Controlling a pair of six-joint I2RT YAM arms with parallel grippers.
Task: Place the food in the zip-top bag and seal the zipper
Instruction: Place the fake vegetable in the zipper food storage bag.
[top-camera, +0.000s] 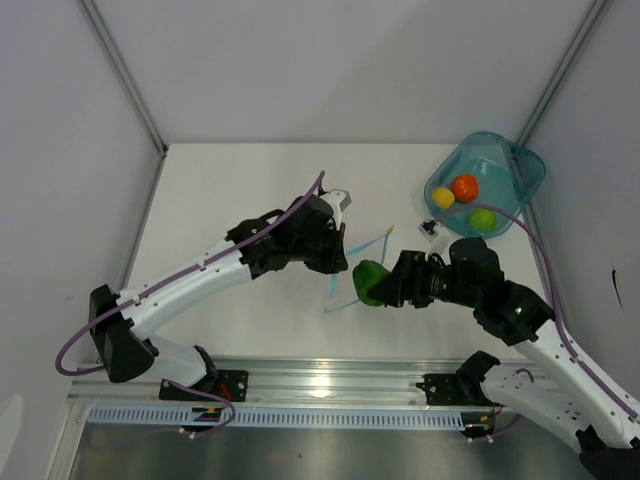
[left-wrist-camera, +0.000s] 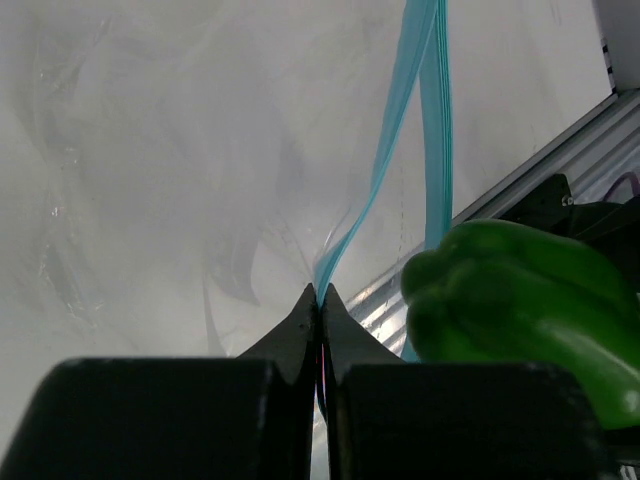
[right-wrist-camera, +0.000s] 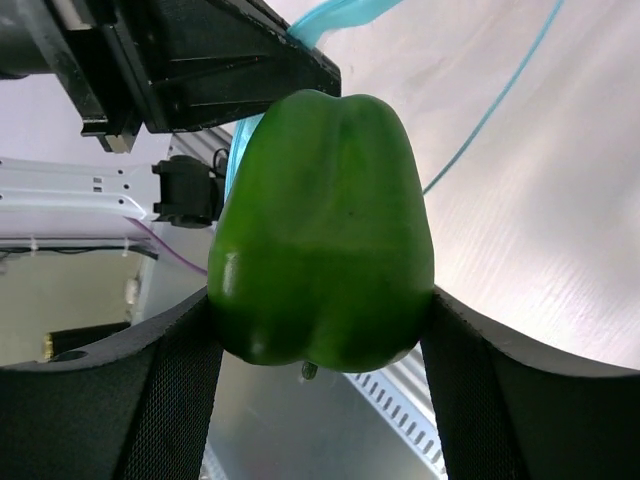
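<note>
Barely discernible, the clear bag (left-wrist-camera: 150, 150) is pinched at its zipper (left-wrist-camera: 400, 130) by left gripper (left-wrist-camera: 320, 295); right gripper (right-wrist-camera: 320, 300) clasps green pepper (right-wrist-camera: 320, 220)

In the left wrist view the zip-top bag (left-wrist-camera: 150, 150) is clear film with a traceable blue zipper edge. The zipper (left-wrist-camera: 436, 120) runs off the top edge. The dark green pepper (left-wrist-camera: 520, 300) is cut by the right edge, its underside behind a finger of the left gripper (left-wrist-camera: 322, 292).

From above, the clear film is almost lost against the white table (top-camera: 230, 190). The left jaws sit hidden under their wrist, and the right gripper (top-camera: 378, 285) covers half of the pepper. A small black-and-white object (top-camera: 432, 228) beside the bowl (top-camera: 525, 165) is too small to identify.

In the right wrist view the pepper blocks part of the zipper, and the left gripper is cropped at the top.
</note>
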